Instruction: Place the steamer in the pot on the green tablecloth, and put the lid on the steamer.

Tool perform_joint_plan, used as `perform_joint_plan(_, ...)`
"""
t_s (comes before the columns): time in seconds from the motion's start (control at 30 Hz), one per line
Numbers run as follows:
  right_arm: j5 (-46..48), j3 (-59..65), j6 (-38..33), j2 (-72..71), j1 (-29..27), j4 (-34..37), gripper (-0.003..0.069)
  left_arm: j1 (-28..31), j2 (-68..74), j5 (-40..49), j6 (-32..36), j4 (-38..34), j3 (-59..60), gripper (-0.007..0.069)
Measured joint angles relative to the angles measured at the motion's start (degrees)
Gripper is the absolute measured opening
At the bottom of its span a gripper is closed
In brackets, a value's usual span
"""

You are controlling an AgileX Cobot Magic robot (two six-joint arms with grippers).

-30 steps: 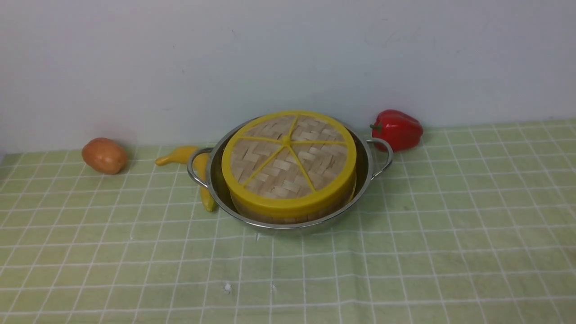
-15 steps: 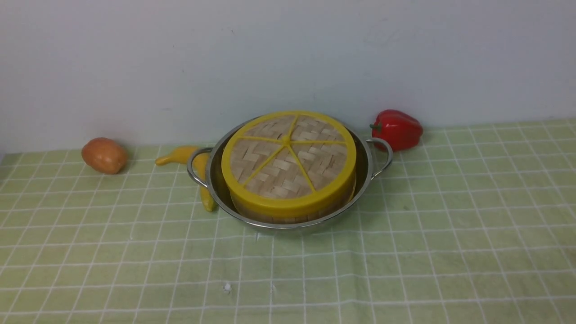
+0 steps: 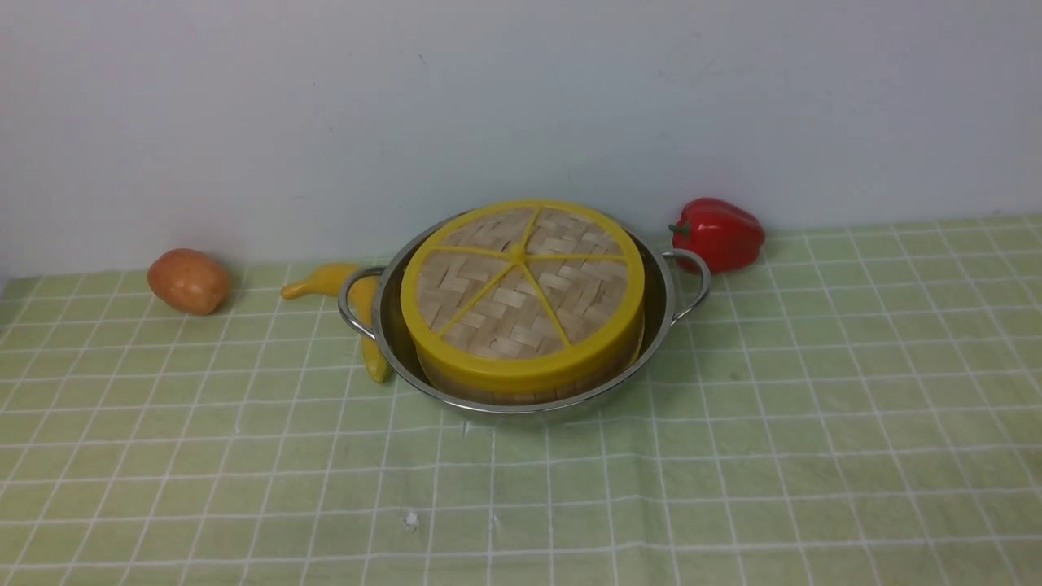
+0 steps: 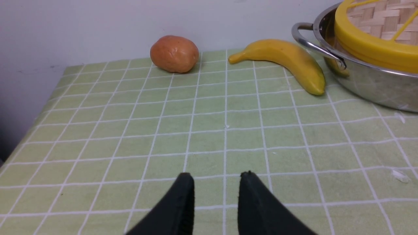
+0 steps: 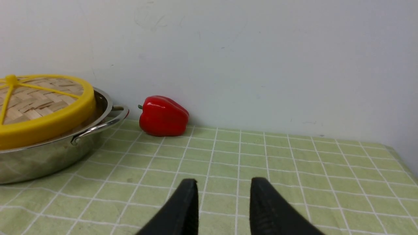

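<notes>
The shiny steel pot (image 3: 666, 313) stands on the green tablecloth (image 3: 814, 423) near the back wall. The steamer sits inside it, with only a strip of its bamboo wall (image 3: 505, 396) showing under the lid. The woven lid (image 3: 521, 293), with its yellow rim and spokes, lies flat on top of the steamer. Neither gripper shows in the front view. My left gripper (image 4: 216, 176) is open and empty above bare cloth, well away from the pot (image 4: 375, 88) and lid (image 4: 369, 49). My right gripper (image 5: 223, 182) is open and empty above bare cloth, apart from the pot (image 5: 39, 160) and lid (image 5: 42, 127).
A potato (image 3: 189, 281) lies at the back left. A banana (image 3: 326, 279) lies beside the pot's left handle. A red bell pepper (image 3: 718, 233) lies behind the pot's right handle. The white wall stands close behind them. The cloth's left edge (image 4: 36, 114) and right edge (image 5: 400, 160) show in the wrist views.
</notes>
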Motion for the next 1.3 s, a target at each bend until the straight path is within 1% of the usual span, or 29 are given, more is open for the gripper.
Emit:
perform_joint_plan(0.57,0.0,0.0,0.0,0.0,0.0,0.0,0.0248,0.0,0.0,0.0,0.0,0.0,0.0,0.0223)
perform_joint_plan(1.0,0.0,0.0,0.0,0.0,0.0,0.0,0.0248,0.0,0.0,0.0,0.0,0.0,0.0,0.0233)
perform_joint_plan(1.3,0.0,0.0,1.3,0.0,0.0,0.0,0.0248,0.0,0.0,0.0,0.0,0.0,0.0,0.0242)
